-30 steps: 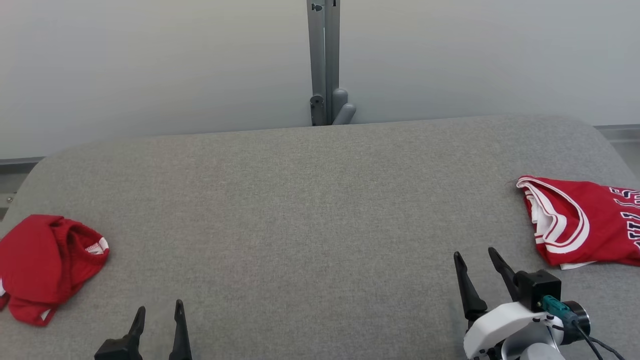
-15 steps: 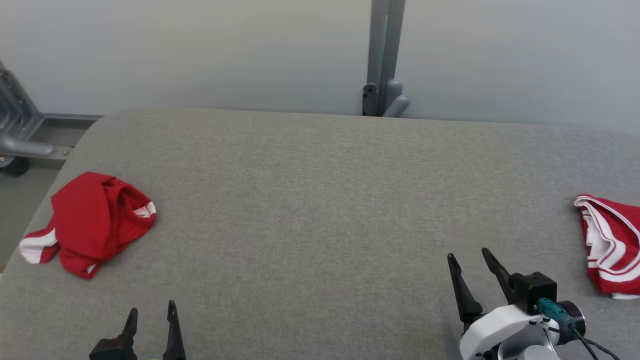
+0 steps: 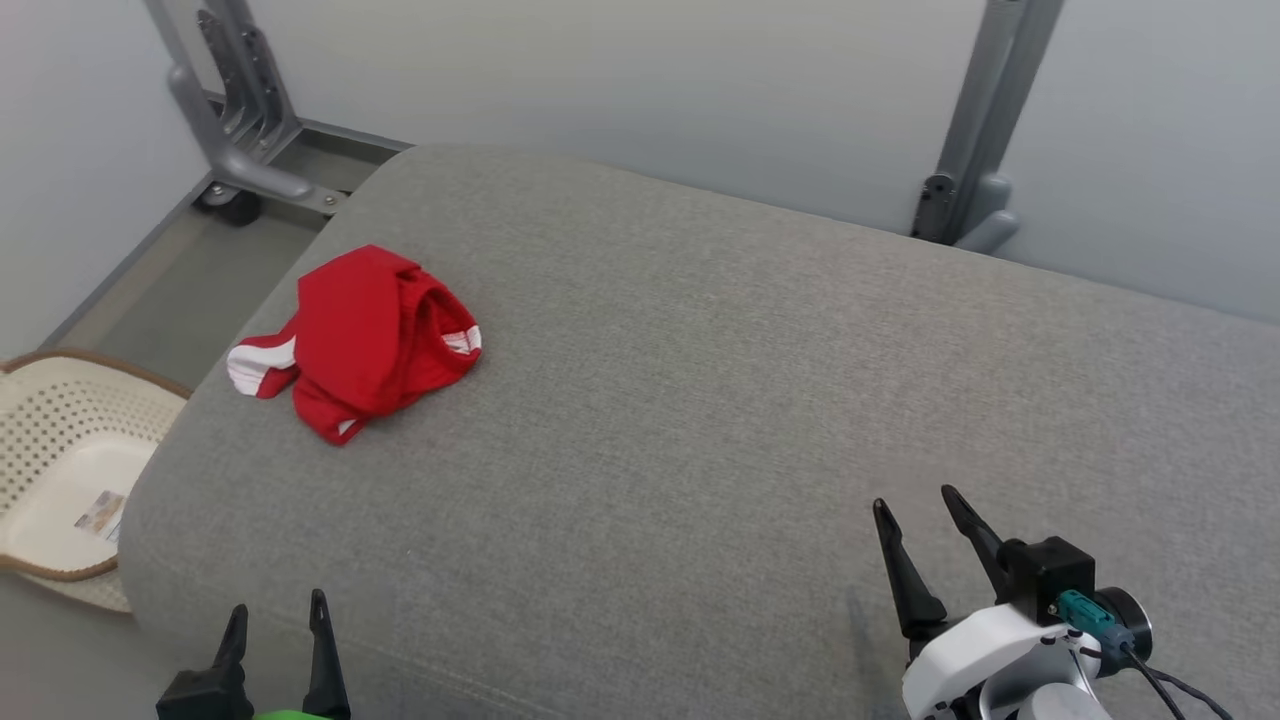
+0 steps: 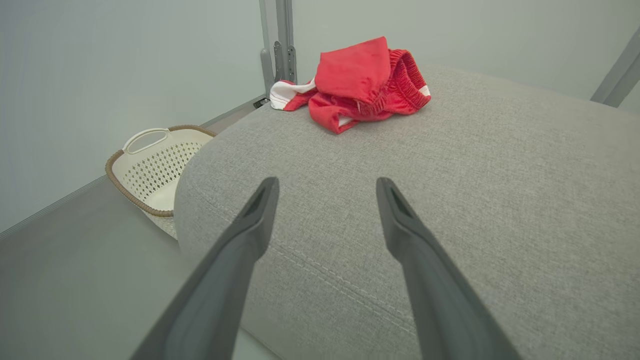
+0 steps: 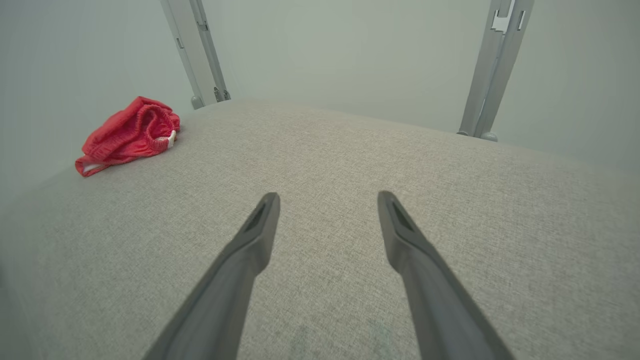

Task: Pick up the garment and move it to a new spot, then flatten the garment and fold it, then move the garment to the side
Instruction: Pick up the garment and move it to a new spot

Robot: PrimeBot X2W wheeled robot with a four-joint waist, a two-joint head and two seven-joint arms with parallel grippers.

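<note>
A crumpled red garment [image 3: 365, 338] with white trim lies bunched near the left end of the grey padded table [image 3: 720, 400]. From the left wrist it appears as a red garment [image 4: 357, 85] well ahead of the fingers, and from the right wrist as a red garment [image 5: 130, 134] far off to the left. My left gripper [image 3: 277, 607] hovers open at the table's near left corner, with nothing between its fingers. Over the near right part of the table, my right gripper [image 3: 915, 503] is open and empty too.
A cream perforated laundry basket [image 3: 60, 450] stands on the floor left of the table, also seen as a basket [image 4: 155, 165] from the left wrist. Grey metal posts [image 3: 975, 120] rise behind the table against the pale wall, with a wheeled frame [image 3: 235, 150] at back left.
The head camera has swung to the left: the crumpled garment now sits nearer the picture's middle, the basket has come into view, and a second red garment at the right has left it.
</note>
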